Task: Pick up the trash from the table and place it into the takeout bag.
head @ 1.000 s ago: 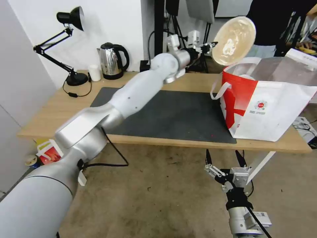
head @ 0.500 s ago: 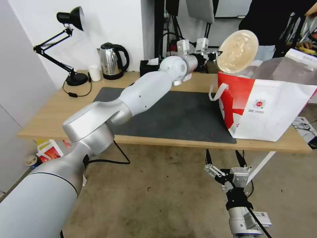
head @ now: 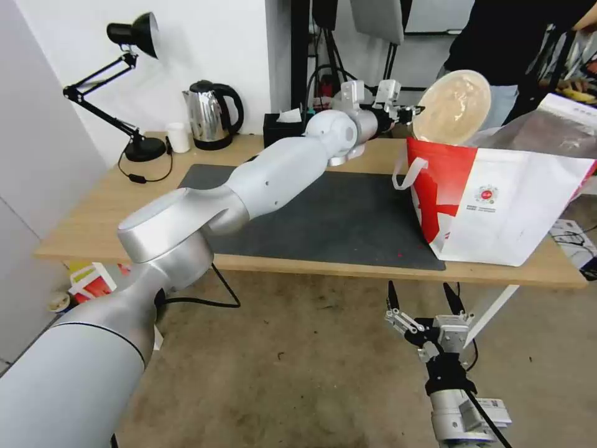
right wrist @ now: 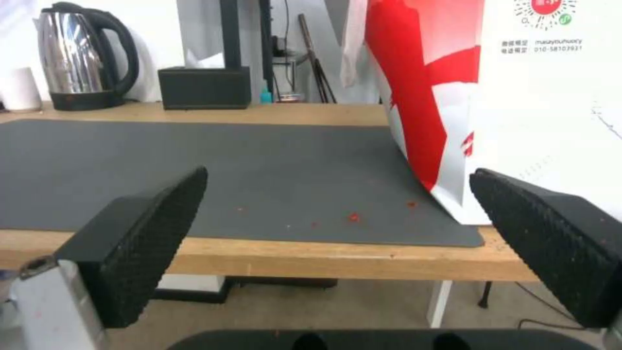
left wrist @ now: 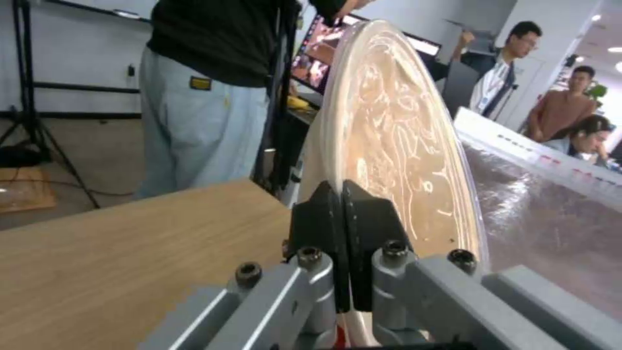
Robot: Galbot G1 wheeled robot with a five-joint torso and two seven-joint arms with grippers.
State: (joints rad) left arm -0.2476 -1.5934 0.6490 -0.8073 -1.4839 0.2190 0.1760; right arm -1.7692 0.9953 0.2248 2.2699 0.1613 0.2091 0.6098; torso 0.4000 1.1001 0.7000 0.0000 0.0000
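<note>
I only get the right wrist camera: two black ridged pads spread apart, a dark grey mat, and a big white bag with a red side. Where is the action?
Observer: On the other arm. The left gripper is shut on the rim of a round beige paper-pulp bowl, holding it in the air on edge.
Operator: Near that bag?
Observer: Yes, at the open top of the white takeout bag with the red panel. The bowl's lower edge is hidden behind the bag's rim.
Operator: And my arm?
Observer: The right gripper is open in front of the light-wood table, holding nothing.
</note>
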